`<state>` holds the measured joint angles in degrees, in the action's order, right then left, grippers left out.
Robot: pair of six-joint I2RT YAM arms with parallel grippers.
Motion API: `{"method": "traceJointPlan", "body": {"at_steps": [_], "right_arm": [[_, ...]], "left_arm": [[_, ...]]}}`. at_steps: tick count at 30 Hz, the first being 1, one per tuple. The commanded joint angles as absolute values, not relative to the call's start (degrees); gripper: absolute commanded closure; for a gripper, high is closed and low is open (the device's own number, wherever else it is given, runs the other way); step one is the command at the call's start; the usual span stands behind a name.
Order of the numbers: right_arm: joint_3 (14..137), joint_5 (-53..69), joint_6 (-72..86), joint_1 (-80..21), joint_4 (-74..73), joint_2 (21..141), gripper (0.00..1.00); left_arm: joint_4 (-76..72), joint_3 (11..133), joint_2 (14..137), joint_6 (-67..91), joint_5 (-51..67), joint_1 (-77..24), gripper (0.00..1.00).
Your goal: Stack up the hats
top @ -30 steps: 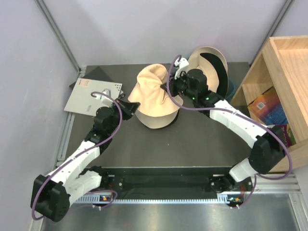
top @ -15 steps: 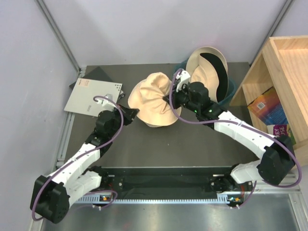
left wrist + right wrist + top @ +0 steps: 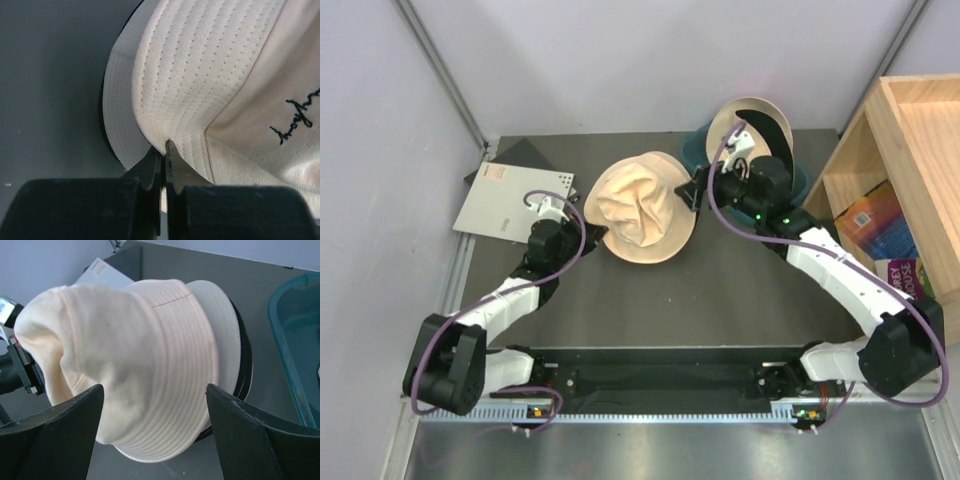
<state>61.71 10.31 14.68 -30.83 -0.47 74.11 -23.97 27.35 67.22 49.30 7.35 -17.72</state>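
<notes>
- The cream hat (image 3: pixel 640 208) tops a stack mid-tabletop, toward the far edge, with a black brim (image 3: pixel 245 375) showing beneath it.
- Black script stitching (image 3: pixel 299 117) on its crown is cut off and unreadable.
- The teal tub (image 3: pixel 697 150) near the far right corner seems to hold a beige, black-lined hat (image 3: pixel 760 125).
- The left tool (image 3: pixel 162 150) is pinched on the cream hat's brim.
- The right tool (image 3: pixel 155 390) is spread wide, facing that hat.

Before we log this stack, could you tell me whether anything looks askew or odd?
Yes: the top cream hat has a crumpled, caved-in crown, and the left gripper pinches its brim, so it sits lopsided on the white hat beneath.
</notes>
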Motion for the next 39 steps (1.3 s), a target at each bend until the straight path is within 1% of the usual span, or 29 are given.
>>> {"method": "traceJointPlan", "body": {"at_steps": [1,7,12,22,28,30,31,32,34,35,37,38,39], "right_arm": [[59.6,24.4,19.5,-23.8,6.8,73.4,0.18],[61.3,35.8,21.0,-19.0,12.7,79.0,0.23],[62.7,40.9,23.2,-16.5,17.7,85.0,0.26],[66.4,43.3,24.2,-16.4,20.3,92.9,0.28],[66.6,45.8,26.9,-16.4,24.0,95.4,0.33],[67.1,46.4,27.1,-16.5,24.1,96.0,0.37],[67.3,46.8,27.3,-16.5,24.2,96.4,0.4],[67.5,47.3,27.5,-16.6,24.3,96.7,0.52],[67.9,47.5,27.9,-16.6,24.3,97.1,0.68],[67.9,47.5,27.9,-16.6,24.2,97.1,0.83],[68.2,47.2,27.8,-16.7,22.9,97.2,0.97],[68.3,47.0,27.4,-16.6,22.6,97.2,1.0],[68.3,46.4,27.1,-16.6,22.2,97.1,1.0]], "left_arm": [[-27.7,30.1,71.8,45.8,10.9,-16.1,1.0],[-28.6,32.9,75.7,42.6,13.4,-15.1,1.0],[-28.1,34.0,77.1,41.3,14.5,-14.6,1.0],[-28.1,34.5,78.0,40.2,15.0,-14.2,1.0],[-27.9,35.0,78.0,39.1,15.1,-14.0,1.0],[-27.9,35.2,78.0,38.8,15.3,-14.0,1.0],[-27.9,35.2,78.1,38.6,15.2,-14.0,1.0],[-27.9,35.2,78.2,38.5,15.0,-14.0,1.0],[-27.9,35.5,78.5,38.3,14.9,-13.9,1.0],[-27.9,35.5,78.6,38.2,15.0,-13.9,1.0],[-28.0,35.7,78.9,38.1,15.1,-13.9,1.0],[-28.2,35.6,79.1,38.1,15.1,-13.9,1.0],[-28.3,35.8,79.2,38.1,14.9,-13.9,1.0]]}}
